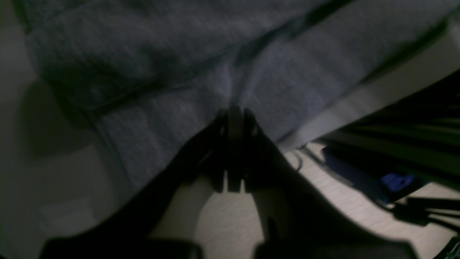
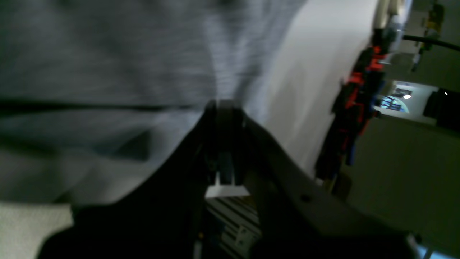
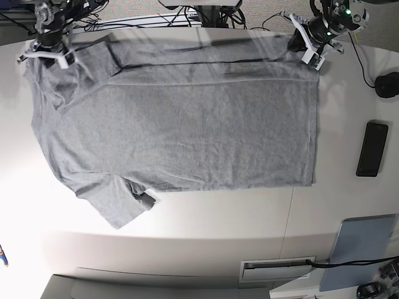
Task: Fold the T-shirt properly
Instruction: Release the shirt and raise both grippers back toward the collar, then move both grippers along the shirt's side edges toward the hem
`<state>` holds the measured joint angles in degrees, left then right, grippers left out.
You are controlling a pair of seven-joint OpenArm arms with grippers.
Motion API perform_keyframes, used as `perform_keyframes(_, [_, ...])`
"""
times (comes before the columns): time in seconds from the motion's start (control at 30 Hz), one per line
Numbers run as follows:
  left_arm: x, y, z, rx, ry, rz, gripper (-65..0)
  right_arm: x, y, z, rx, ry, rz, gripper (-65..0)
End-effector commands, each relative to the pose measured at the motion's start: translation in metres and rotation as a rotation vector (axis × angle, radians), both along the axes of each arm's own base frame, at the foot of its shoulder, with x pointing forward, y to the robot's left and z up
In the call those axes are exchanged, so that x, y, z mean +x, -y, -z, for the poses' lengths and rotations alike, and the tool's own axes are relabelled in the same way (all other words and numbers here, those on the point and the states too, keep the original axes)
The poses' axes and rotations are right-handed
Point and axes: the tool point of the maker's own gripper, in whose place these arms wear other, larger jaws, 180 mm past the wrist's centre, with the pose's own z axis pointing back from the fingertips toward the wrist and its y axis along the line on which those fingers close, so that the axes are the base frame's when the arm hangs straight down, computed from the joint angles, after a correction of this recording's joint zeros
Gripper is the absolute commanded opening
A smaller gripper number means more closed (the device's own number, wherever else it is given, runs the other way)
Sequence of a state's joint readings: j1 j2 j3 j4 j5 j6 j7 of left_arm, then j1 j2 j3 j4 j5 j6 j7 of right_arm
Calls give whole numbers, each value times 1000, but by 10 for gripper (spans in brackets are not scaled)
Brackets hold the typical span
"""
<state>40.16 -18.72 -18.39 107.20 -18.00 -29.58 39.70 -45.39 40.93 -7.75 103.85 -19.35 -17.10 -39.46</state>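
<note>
The heather-grey T-shirt (image 3: 187, 124) lies spread on the white table (image 3: 206, 218), plain side up. One sleeve (image 3: 118, 202) points toward the near edge. My left gripper (image 3: 307, 51) is at the shirt's far right corner. In the left wrist view the left gripper (image 1: 235, 112) is shut on a pinch of grey fabric (image 1: 143, 54). My right gripper (image 3: 47, 56) is at the far left corner. The right wrist view shows the right gripper (image 2: 222, 105) shut on the cloth (image 2: 90, 54). The far edge of the shirt looks raised and blurred between the two grippers.
A black phone (image 3: 373, 148) and a dark rounded object (image 3: 388, 84) lie right of the shirt. A pale-blue pad (image 3: 361, 252) sits at the near right corner. Cables (image 3: 156, 22) run behind the table's far edge.
</note>
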Motion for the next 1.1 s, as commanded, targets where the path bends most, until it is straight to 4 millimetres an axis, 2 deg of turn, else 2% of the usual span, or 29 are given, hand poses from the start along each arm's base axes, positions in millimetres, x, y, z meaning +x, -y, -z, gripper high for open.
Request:
perform_keyframes(0.0, [-20, -21, 11, 116, -93, 8, -650, 10, 6, -13, -9, 48, -1, -650])
perform_keyframes(0.2, [-19, -21, 10, 121, -88, 11, -650, 27, 29, -32, 40, 129, 65, -650])
perform_keyframes(0.3, [-14, -19, 5, 121, -67, 17, -650, 43, 42, -50, 31, 207, 91, -650])
perform_keyframes(0.43, [1, -11, -13, 111, -1, 35, -637, 72, 54, -79, 8, 322, 109, -650])
perform_keyframes(0.6, [30, 1, -46, 94, 144, 36, -484, 102, 55, -99, 15, 392, 113, -650])
perform_keyframes(0.77, [56, -3, -68, 89, 248, -57, -362, 121, 48, -105, 34, 382, 69, -502])
perform_keyframes(0.9, [80, -1, -80, 74, 315, -64, -353, 136, 45, -119, 39, 441, 52, -489])
perform_keyframes(1.0, [107, -4, -94, 57, 387, -110, -353, 147, 43, -129, 51, 484, 44, -489])
perform_keyframes(1.07, [125, -9, -103, 56, 430, -146, -353, 153, 39, -129, 89, 475, 37, -487])
